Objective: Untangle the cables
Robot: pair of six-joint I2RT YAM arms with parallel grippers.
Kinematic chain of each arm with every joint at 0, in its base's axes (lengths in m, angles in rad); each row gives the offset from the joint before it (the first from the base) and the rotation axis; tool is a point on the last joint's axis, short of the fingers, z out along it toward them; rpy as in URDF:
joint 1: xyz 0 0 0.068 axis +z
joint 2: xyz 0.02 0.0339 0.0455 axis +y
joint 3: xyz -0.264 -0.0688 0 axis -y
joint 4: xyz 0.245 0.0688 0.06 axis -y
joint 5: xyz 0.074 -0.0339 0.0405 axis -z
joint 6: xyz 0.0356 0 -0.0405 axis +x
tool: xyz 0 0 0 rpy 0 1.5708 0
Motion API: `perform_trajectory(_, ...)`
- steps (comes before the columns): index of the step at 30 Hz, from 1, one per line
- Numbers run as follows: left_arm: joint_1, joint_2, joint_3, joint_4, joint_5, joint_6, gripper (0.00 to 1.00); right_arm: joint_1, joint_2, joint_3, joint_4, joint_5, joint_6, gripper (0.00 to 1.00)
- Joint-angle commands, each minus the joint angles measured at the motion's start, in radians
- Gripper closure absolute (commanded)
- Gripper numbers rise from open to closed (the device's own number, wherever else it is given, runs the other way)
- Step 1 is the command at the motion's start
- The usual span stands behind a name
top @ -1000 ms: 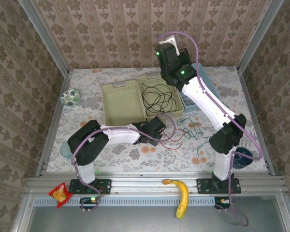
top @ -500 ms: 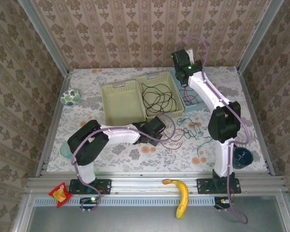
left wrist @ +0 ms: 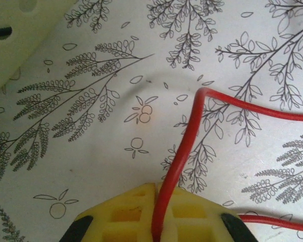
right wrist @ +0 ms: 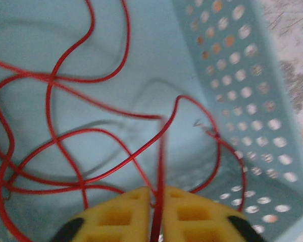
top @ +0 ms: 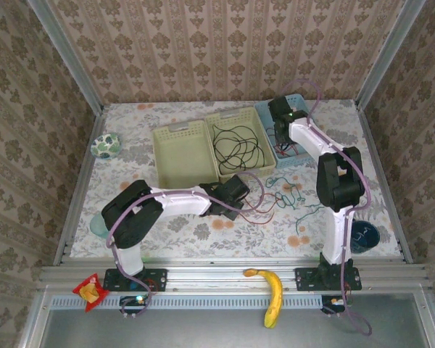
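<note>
Right arm's gripper [right wrist: 156,214] now low inside pale blue perforated plastic basket [top: 267,114] at table's far right (a second ago raised high above it, near back wall). Elbow folds upright, closer to base. Thin red looping wire [right wrist: 65,136] now piled on basket floor, one strand between yellow fingers [right wrist: 118,217].

Even, diffuse lighting throughout; soft shadows cast beside arms in overhead view. Right wrist view motion-blurred and softened; left wrist view sharply rendered.

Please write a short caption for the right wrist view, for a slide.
Right gripper over the blue basket, yellow fingers either side of the looping red cable.
</note>
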State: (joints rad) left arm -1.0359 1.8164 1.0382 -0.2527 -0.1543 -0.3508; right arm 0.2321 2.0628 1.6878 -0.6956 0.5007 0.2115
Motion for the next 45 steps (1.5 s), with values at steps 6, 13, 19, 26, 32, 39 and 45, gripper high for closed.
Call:
perform_trajectory(6, -0.012, -0.085, -0.008, -0.062, -0.01, 0.012, 1.0, -0.001, -0.251, -0.198, 0.185, -0.044, 0.082, 0.48)
perform_trajectory(13, -0.006, -0.102, -0.015, -0.032, -0.016, 0.023, 1.0, 0.024, -0.499, -0.402, 0.193, -0.108, 0.208, 0.46)
perform_trajectory(19, -0.001, -0.12, -0.031, -0.008, 0.016, 0.039, 1.0, 0.149, -0.743, -0.685, 0.21, -0.394, 0.236, 0.46)
perform_trajectory(26, 0.021, -0.219, -0.096, 0.08, 0.095, 0.051, 1.0, 0.219, -0.857, -0.904, 0.178, -0.461, 0.313, 0.46)
perform_trajectory(32, 0.0, -0.361, -0.073, 0.032, 0.041, 0.082, 1.0, 0.18, -0.998, -0.994, 0.197, -0.232, 0.509, 0.46)
perform_trajectory(39, -0.023, -0.531, 0.014, -0.054, -0.002, 0.145, 1.0, 0.034, -1.167, -1.142, 0.279, -0.247, 0.716, 0.44)
perform_trajectory(45, -0.017, -0.582, 0.102, -0.058, 0.066, 0.196, 1.0, -0.02, -1.145, -1.179, 0.337, -0.351, 0.688, 0.43)
